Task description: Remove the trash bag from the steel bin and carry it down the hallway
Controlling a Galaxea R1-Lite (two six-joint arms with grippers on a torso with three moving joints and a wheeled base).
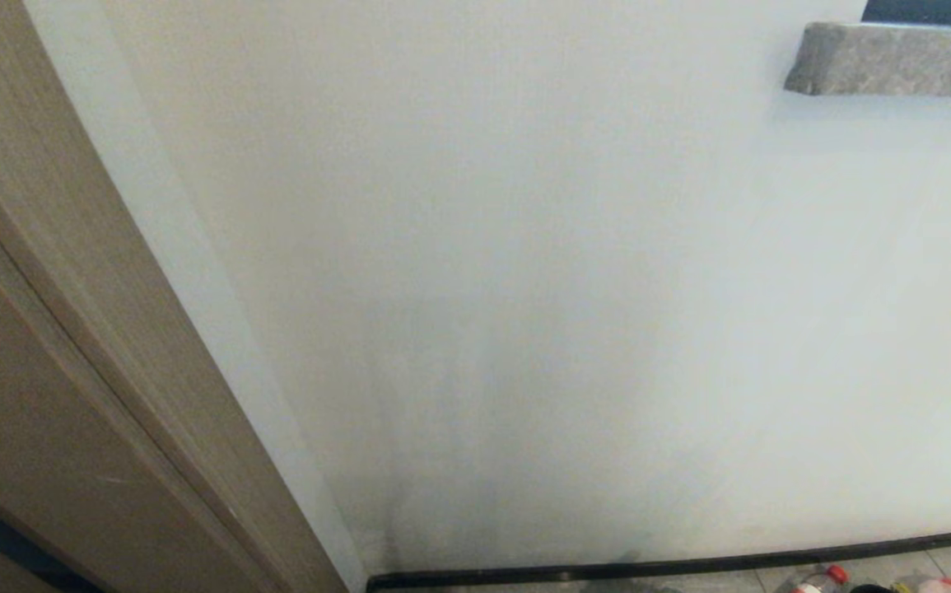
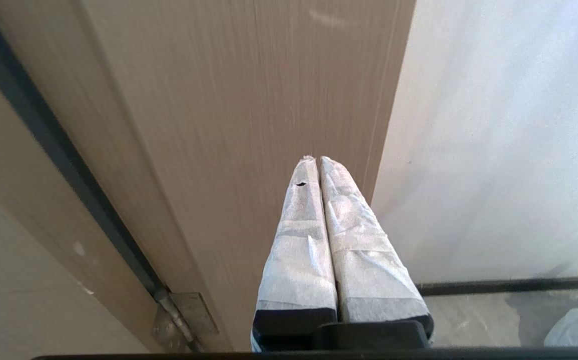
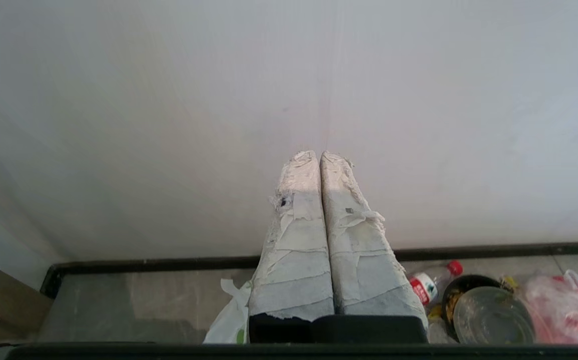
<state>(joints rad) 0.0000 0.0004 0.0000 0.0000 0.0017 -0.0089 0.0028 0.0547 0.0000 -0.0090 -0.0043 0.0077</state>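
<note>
Facing a plain white painted wall [image 1: 524, 288] edged by a pale wood-grain door frame [image 1: 72, 371] and a black skirting strip [image 1: 689, 566], the robot has neither arm in the head view. Low on the glossy grey floor tiles [image 3: 133, 295], the thin white plastic trash bag [image 3: 231, 320] lies crumpled just behind the right end effector [image 3: 319, 156], partly hidden; the steel bin is not in view. Beyond sit a pinkish-red bag [image 3: 564, 305], a black round tub [image 3: 489, 312] and a red-capped clear bottle [image 3: 431, 282]. Both tape-wrapped end effectors, right and left [image 2: 317, 160], are pressed closed and empty. The white bag looks light, limp and slippery, likely to tear; its loop handles, not visible here, seem the safest hold.
</note>
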